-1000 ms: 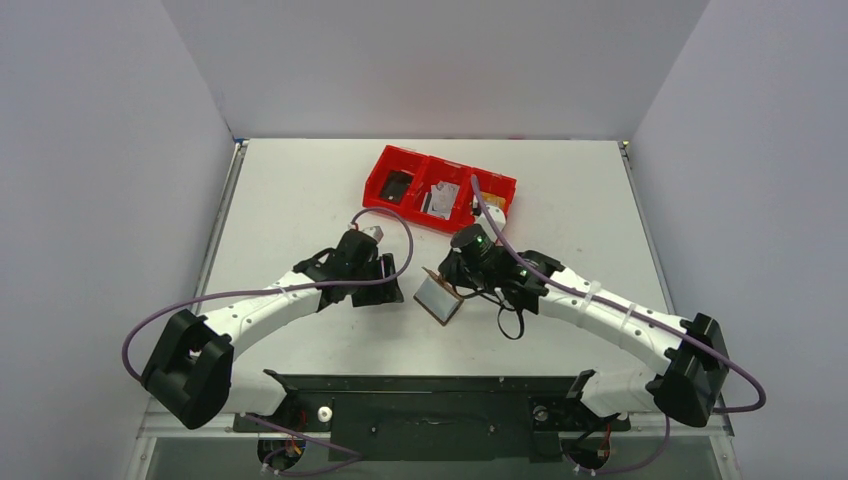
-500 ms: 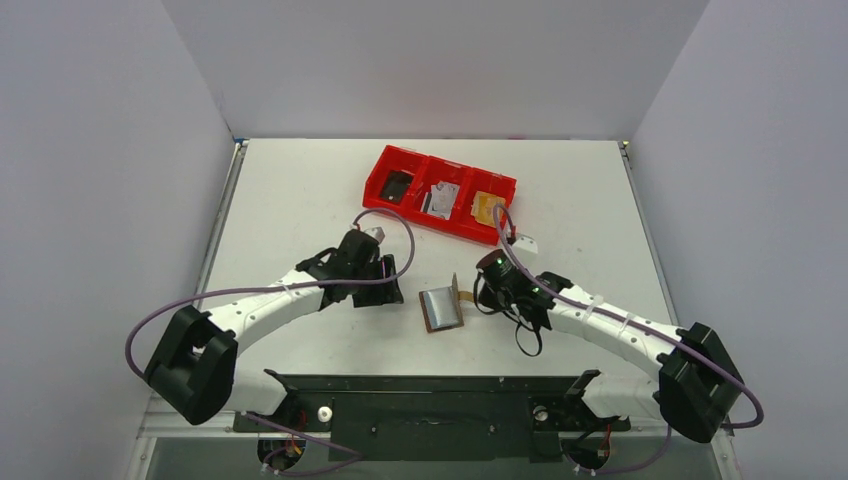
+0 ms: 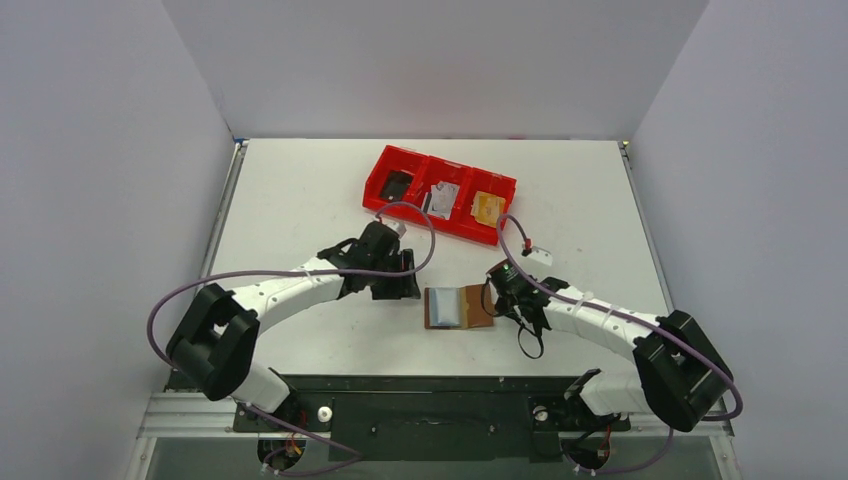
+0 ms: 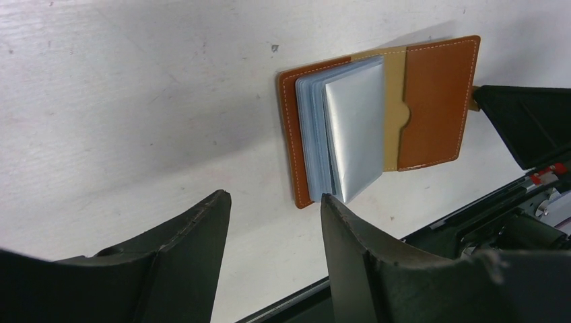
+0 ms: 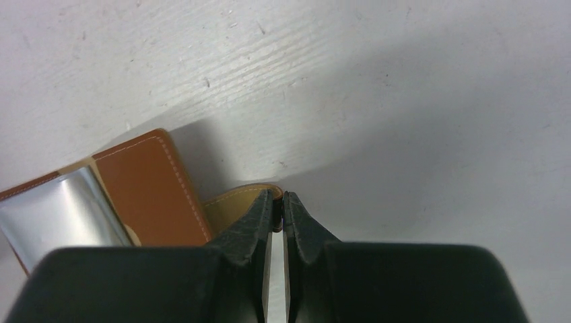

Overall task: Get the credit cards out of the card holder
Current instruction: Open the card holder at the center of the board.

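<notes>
Lowered since a second ago, the holder (image 3: 458, 307) now lies open on the tabletop (image 3: 300, 200) between the right fingers (image 3: 495, 298), clamped on its tab (image 5: 236, 200), and the left fingers (image 3: 402, 286), apart just beside it; opening looks done, next the left must pinch a card from the sleeves (image 4: 347, 134).
</notes>
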`<state>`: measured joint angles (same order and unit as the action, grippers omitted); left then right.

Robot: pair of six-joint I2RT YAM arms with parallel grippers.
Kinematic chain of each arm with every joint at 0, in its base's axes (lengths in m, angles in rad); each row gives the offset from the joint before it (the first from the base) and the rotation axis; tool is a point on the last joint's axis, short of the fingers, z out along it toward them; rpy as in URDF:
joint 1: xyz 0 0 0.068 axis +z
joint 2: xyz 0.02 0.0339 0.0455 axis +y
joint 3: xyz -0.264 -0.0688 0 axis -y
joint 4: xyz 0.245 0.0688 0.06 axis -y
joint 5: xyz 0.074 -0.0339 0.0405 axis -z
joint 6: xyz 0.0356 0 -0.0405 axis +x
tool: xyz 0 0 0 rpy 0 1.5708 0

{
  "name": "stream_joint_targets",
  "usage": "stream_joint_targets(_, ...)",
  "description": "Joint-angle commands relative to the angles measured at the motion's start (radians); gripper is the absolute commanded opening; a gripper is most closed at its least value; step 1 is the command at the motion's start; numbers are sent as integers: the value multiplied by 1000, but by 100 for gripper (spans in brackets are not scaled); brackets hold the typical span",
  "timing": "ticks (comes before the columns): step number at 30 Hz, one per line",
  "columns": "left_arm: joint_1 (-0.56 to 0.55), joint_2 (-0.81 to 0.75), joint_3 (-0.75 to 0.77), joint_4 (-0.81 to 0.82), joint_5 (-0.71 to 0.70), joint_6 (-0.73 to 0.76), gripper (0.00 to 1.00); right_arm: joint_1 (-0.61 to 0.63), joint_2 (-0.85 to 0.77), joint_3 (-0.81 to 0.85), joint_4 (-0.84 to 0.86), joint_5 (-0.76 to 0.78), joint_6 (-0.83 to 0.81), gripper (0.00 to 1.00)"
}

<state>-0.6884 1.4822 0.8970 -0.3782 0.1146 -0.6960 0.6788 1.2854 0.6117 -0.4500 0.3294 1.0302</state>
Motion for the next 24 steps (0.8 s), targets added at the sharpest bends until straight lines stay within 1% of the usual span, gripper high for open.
stream_joint_targets(1, -16, 35, 67, 54, 20, -3, 49, -21, 45, 21, 61, 31, -41, 0)
stream_joint_targets(3, -22, 50, 74, 62, 21, -7, 47, -22, 55, 36, 65, 26, -63, 5)
stream_joint_targets(4, -24, 55, 75, 63, 21, -9, 46, -22, 51, 41, 69, 23, -66, 14)
stream_joint_targets(5, -25, 62, 73, 68, 24, -14, 45, -21, 46, 45, 70, 18, -72, 19)
stream_joint_targets(6, -26, 68, 71, 71, 26, -16, 43, -21, 34, 46, 71, 14, -75, 27)
stream_joint_targets(8, -27, 73, 61, 84, 28, -22, 40, -22, 13, 56, 65, 13, -83, 34)
stream_joint_targets(11, -28, 81, 43, 102, 33, -31, 35, -20, -23, 83, 36, 12, -93, 41)
stream_joint_targets(15, -27, 88, 30, 113, 37, -37, 29, -13, -71, 125, -8, 24, -103, 47)
stream_joint_targets(18, -26, 92, 25, 122, 39, -38, 27, 2, -98, 173, -55, 56, -115, 51)
stream_joint_targets(20, -27, 96, 24, 125, 41, -37, 26, 21, -111, 210, -84, 80, -126, 53)
stream_joint_targets(24, -28, 104, 26, 131, 46, -38, 24, 101, -117, 307, -147, 155, -141, 55)
